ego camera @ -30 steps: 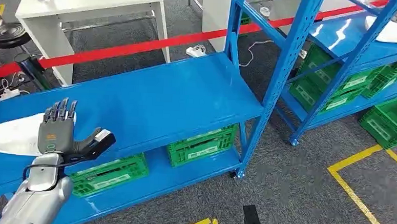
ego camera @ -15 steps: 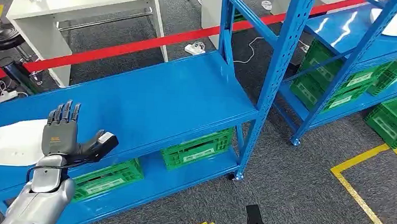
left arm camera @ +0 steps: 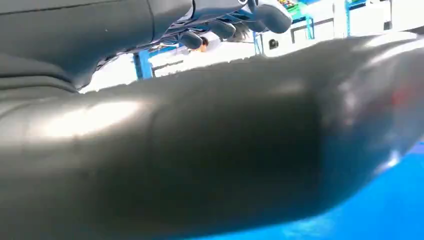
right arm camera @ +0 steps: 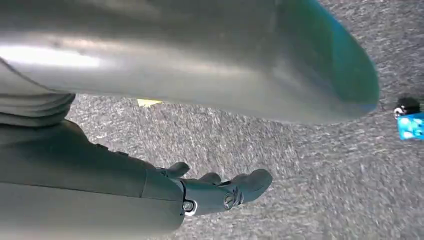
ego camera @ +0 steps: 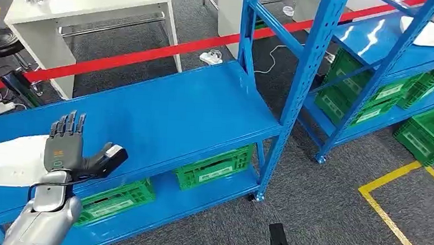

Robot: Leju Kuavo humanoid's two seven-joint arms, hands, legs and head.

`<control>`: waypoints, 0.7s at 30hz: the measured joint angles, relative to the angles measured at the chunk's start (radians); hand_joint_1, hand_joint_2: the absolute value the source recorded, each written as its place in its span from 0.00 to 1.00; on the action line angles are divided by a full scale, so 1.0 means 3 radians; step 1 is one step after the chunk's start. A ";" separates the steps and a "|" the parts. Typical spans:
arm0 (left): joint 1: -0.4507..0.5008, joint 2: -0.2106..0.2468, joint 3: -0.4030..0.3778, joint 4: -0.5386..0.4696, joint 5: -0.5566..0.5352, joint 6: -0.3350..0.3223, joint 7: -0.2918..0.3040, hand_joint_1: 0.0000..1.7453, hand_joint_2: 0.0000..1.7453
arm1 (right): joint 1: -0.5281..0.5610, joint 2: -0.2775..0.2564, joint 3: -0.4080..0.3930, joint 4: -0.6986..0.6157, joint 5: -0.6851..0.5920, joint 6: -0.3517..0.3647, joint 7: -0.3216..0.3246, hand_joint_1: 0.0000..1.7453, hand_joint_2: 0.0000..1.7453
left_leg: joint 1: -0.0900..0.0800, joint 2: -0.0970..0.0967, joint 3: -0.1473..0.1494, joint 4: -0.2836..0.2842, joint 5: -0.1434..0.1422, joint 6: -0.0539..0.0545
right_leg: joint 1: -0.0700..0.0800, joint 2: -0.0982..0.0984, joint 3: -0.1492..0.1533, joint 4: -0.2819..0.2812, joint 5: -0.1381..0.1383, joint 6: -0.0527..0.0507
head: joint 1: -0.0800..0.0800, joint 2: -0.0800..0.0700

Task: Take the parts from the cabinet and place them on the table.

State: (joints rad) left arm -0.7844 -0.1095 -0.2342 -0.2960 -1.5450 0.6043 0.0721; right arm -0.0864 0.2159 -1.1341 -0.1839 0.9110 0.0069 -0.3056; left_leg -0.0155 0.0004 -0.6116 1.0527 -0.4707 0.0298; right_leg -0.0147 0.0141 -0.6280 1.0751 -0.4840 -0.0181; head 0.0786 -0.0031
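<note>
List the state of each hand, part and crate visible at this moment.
left hand: raised, fingers spread, holding nothing
right hand: hanging over the floor, holding nothing
white part: lying flat on the blue shelf, untouched
green crates: resting on the lower shelf

The robot's left arm (ego camera: pixel 38 220) is a smooth silver shell, rounded and glossy, with a thin black cable looping beside the wrist. Its left hand (ego camera: pixel 70 151) has a dark grey back bearing a small orange and green marking, black segmented fingers and a thick thumb with a pale grey tip. The right hand (right arm camera: pixel 220 192) shows dark grey fingers with round metal pivot screws
</note>
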 joint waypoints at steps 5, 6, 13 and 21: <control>0.0062 0.0005 0.0015 0.0003 -0.0053 0.0027 0.0080 0.00 0.00 | -0.0001 -0.0020 0.0000 0.0000 0.0001 -0.0024 0.0006 0.00 0.00 | 0.0020 -0.0004 0.0100 -0.0167 0.0068 -0.0035 | -0.0018 -0.0034 -0.0337 0.0682 -0.0349 0.0124 | 0.0000 0.0000; 0.0086 0.0005 0.0015 0.0005 -0.0056 0.0033 0.0084 0.00 0.00 | 0.0004 -0.0022 -0.0001 0.0000 -0.0001 -0.0025 0.0009 0.00 0.00 | 0.0019 -0.0003 0.0094 -0.0155 0.0063 -0.0035 | -0.0017 -0.0034 -0.0411 0.0819 -0.0372 0.0133 | 0.0003 0.0000; 0.0112 0.0013 0.0027 0.0003 -0.0057 0.0055 0.0107 0.00 0.00 | 0.0000 -0.0039 -0.0001 0.0000 0.0034 -0.0032 0.0069 0.00 0.00 | 0.0011 -0.0017 0.0035 -0.0003 -0.0030 -0.0130 | -0.0023 -0.0023 -0.0017 0.0006 0.0002 0.0073 | -0.0003 0.0000; 0.0025 0.0065 0.0027 -0.0015 -0.0069 0.0244 0.0121 0.00 0.00 | 0.0001 -0.0037 -0.0003 0.0000 0.0044 -0.0023 0.0113 0.00 0.00 | 0.0064 -0.0016 -0.0412 0.0887 -0.0421 -0.0265 | -0.0048 -0.0030 -0.0007 -0.0019 0.0016 -0.0022 | -0.0031 0.0000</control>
State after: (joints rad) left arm -0.7769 -0.0900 -0.2262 -0.3006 -1.5656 0.6775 0.1083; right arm -0.0860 0.2049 -1.1349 -0.1839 0.9243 0.0000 -0.2716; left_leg 0.0036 -0.0043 -0.7353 1.3186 -0.5972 -0.0497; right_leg -0.0290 0.0051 -0.6300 1.0695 -0.4791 -0.0248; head 0.0694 -0.0031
